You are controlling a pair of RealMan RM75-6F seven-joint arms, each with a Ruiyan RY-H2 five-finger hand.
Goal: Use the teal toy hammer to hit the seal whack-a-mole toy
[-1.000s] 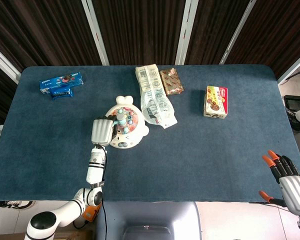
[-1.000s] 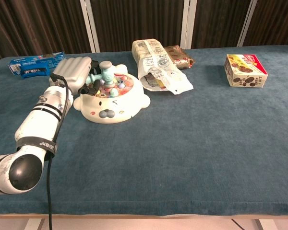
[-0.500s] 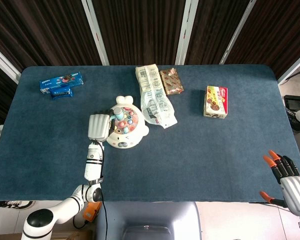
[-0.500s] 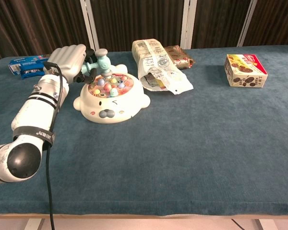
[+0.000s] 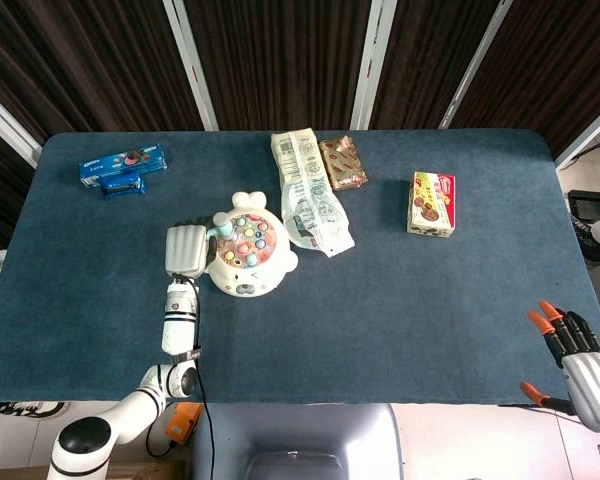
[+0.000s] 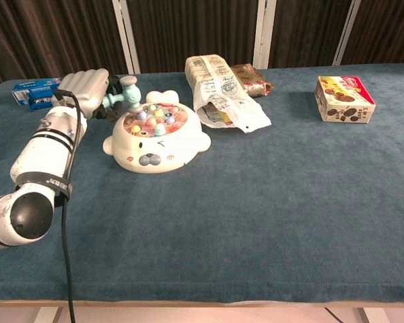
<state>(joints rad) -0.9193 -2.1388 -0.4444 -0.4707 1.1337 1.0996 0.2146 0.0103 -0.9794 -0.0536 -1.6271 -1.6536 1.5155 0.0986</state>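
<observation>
The seal whack-a-mole toy [image 5: 244, 259] [image 6: 155, 140], white with several coloured pegs on top, sits on the blue table left of centre. My left hand [image 5: 185, 250] [image 6: 86, 92] grips the teal toy hammer [image 6: 123, 92] [image 5: 218, 230] by its handle. The hammer head hangs above the toy's left rear rim, clear of the pegs. My right hand [image 5: 578, 362] hangs off the table's near right corner with its orange-tipped fingers spread and nothing in it; the chest view does not show it.
A blue biscuit pack [image 5: 123, 166] lies at the far left. A clear bag of crackers [image 5: 308, 190] and a brown snack pack [image 5: 342, 163] lie just behind and right of the toy. A biscuit box [image 5: 431, 203] stands further right.
My left hand has lifted the hammer off the pegs and drawn it back to the left, from over the toy's middle to its left rear rim. The right hand has stayed put.
</observation>
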